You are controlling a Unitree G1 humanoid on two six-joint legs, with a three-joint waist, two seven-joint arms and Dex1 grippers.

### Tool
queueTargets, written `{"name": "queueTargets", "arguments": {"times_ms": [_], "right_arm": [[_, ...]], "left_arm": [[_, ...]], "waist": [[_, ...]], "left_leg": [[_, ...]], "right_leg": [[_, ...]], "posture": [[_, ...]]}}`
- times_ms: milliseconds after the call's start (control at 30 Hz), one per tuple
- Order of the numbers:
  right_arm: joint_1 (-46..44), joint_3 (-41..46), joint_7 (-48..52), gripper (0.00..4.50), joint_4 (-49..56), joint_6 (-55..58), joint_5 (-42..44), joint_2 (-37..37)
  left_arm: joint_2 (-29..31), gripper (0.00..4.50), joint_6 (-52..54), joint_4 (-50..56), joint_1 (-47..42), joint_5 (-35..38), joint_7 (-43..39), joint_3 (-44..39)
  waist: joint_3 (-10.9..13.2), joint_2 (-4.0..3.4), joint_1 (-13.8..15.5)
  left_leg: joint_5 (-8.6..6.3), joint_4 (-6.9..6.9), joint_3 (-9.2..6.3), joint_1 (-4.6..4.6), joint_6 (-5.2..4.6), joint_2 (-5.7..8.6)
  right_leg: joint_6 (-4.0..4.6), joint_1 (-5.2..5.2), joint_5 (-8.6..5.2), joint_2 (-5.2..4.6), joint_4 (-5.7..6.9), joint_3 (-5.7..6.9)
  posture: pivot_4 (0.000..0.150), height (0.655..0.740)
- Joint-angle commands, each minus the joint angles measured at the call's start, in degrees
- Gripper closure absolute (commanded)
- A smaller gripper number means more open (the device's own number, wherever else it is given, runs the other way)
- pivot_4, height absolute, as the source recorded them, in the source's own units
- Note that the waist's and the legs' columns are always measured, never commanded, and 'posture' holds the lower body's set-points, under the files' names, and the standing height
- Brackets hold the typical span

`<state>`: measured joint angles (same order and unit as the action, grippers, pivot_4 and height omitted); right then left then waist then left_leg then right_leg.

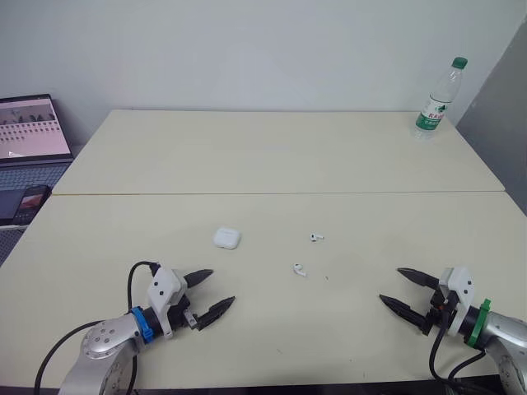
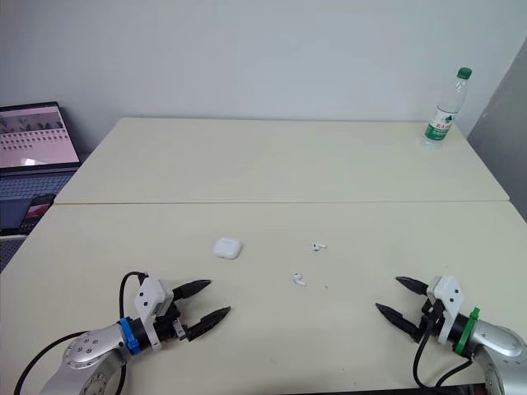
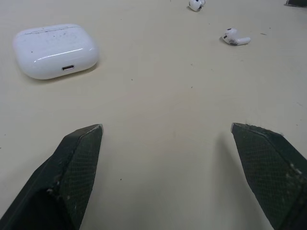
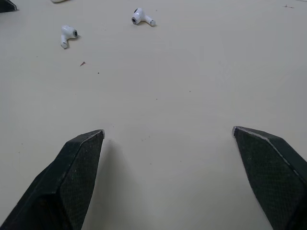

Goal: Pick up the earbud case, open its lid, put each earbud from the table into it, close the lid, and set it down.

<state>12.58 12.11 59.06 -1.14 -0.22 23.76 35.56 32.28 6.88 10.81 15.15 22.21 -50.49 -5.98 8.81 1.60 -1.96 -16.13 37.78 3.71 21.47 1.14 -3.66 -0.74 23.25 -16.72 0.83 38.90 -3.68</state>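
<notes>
- Left end effector (image 1: 222,286): fingers spread wide, nothing between them, low over the surface (image 1: 272,156) near its front edge.
- Right end effector (image 1: 389,285): also spread wide and empty, low over the surface on the robot's right, tips pointing inward.
- Earbud case (image 1: 226,239): white, lid shut, lying flat just beyond the left end effector and apart from it. In the left wrist view its charging port faces the fingers.
- Near earbud (image 1: 300,269): on the surface between the two end effectors, right of the case.
- Far earbud (image 1: 317,237): a little farther back, near the first but not touching it.
- Water bottle (image 1: 439,99): upright, green cap, at the far right corner.
- Laptop (image 1: 31,132): open, screen lit, off the surface's left side.
</notes>
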Motion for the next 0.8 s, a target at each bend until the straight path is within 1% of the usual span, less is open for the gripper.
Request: {"name": "queueTargets", "arguments": {"times_ms": [33, 233, 267, 300, 367, 433, 467, 500, 567, 633, 800], "right_arm": [[-0.79, 0.36, 0.55, 0.02, 0.11, -0.71, 0.16, 0.41], [-1.81, -0.19, 1.22, 0.02, -0.66, -1.25, -0.71, 0.99], [-1.83, -0.16, 1.25, 0.02, -0.74, -1.24, -0.78, 1.01], [-1.85, -0.13, 1.19, 0.02, -0.78, -1.2, -0.85, 1.03], [-1.85, -0.09, 0.89, 0.02, -0.83, -1.31, -1.1, 1.1], [-1.92, 0.14, 0.67, 0.02, -0.74, -0.81, -0.77, 0.92], [-1.95, 0.19, 0.61, 0.02, -0.73, -0.69, -0.74, 0.87], [-1.92, 0.25, 0.58, 0.02, -0.74, -0.72, -0.8, 0.85], [-1.83, 0.3, 0.53, 0.02, -0.7, -0.75, -0.87, 0.83], [-1.66, 0.36, 0.49, 0.02, -0.58, -0.82, -0.89, 0.81], [-0.78, 0.63, 0.42, 0.02, 0.03, -0.98, -0.63, 0.68]], "left_arm": [[0.38, 0.0, -0.1, 0.27, 1.48, -0.15, 0.52, -1.17], [-0.06, 0.0, -0.15, 0.5, 2.45, 0.13, 0.97, -1.42], [-0.07, 0.0, -0.19, 0.51, 2.5, 0.13, 1.02, -1.37], [-0.07, 0.0, -0.2, 0.51, 2.53, 0.14, 1.05, -1.34], [-0.06, 0.0, -0.19, 0.51, 2.53, 0.16, 1.09, -1.29], [-0.02, 0.0, -0.23, 0.48, 2.49, 0.17, 1.12, -1.23], [-0.01, 0.0, -0.28, 0.39, 2.39, 0.16, 1.09, -1.17], [0.01, 0.0, -0.35, 0.3, 2.32, 0.13, 1.07, -1.1], [0.06, 0.0, -0.51, 0.13, 2.14, 0.12, 0.98, -0.98], [0.11, 0.0, -0.6, -0.01, 1.85, 0.13, 0.94, -0.93], [-0.6, 0.0, 0.01, 0.32, -0.27, 0.94, 1.74, -1.04]], "waist": [[0.0, 0.0, 0.0], [0.0, -0.01, -0.05], [0.09, -0.24, -0.07], [0.23, -0.44, -0.41], [0.41, -0.62, -0.49], [0.54, -0.93, -0.04], [0.53, -1.05, 0.62], [0.5, -1.2, 1.36], [0.53, -1.16, 1.98], [0.54, -1.14, 2.02], [0.58, -1.09, 2.03]], "left_leg": [[0.0, 0.0, 0.0, 0.0, 0.0, 0.0], [0.0, 0.0, 0.02, -0.01, 0.0, 0.0], [0.0, 0.0, 0.01, -0.01, 0.0, 0.0], [0.01, 0.02, -0.6, 0.36, -0.01, 0.18], [0.14, 0.07, -2.64, 0.3, -0.18, 0.92], [0.35, 0.09, -4.18, 0.35, -0.46, 1.57], [0.36, 0.12, -3.87, 0.18, -0.44, 1.32], [0.36, 0.1, -3.77, 0.34, -0.45, 1.3], [0.36, 0.06, -3.59, 0.44, -0.45, 1.27], [0.35, 0.05, -3.55, 0.43, -0.44, 1.27], [0.36, 0.07, -3.51, 0.38, -0.45, 1.27]], "right_leg": [[0.0, 0.0, 0.0, 0.0, 0.0, 0.0], [0.0, 0.0, 0.0, 0.0, 0.0, -0.01], [0.0, 0.0, 0.0, 0.0, 0.0, -0.01], [0.04, -0.4, -0.01, -0.26, -0.16, 0.6], [0.5, -1.67, -0.27, -1.35, -0.48, 2.87], [0.49, -2.51, -0.6, -2.04, -0.74, 4.51], [0.52, -1.93, -0.65, -1.99, -0.74, 4.46], [0.52, -1.99, -0.64, -1.95, -0.74, 4.41], [0.57, -1.93, -0.68, -1.94, -0.57, 4.36], [0.6, -1.88, -0.8, -1.91, -0.33, 4.31], [0.58, -1.88, -0.84, -1.91, -0.28, 4.27]], "posture": [[0.15, 0.7362], [0.15, 0.7362], [0.15, 0.7362], [0.15, 0.7362], [0.15, 0.7362], [0.15, 0.7362], [0.15, 0.7362], [0.15, 0.7362], [0.15, 0.7362], [0.15, 0.7362], [0.15, 0.7362]]}}
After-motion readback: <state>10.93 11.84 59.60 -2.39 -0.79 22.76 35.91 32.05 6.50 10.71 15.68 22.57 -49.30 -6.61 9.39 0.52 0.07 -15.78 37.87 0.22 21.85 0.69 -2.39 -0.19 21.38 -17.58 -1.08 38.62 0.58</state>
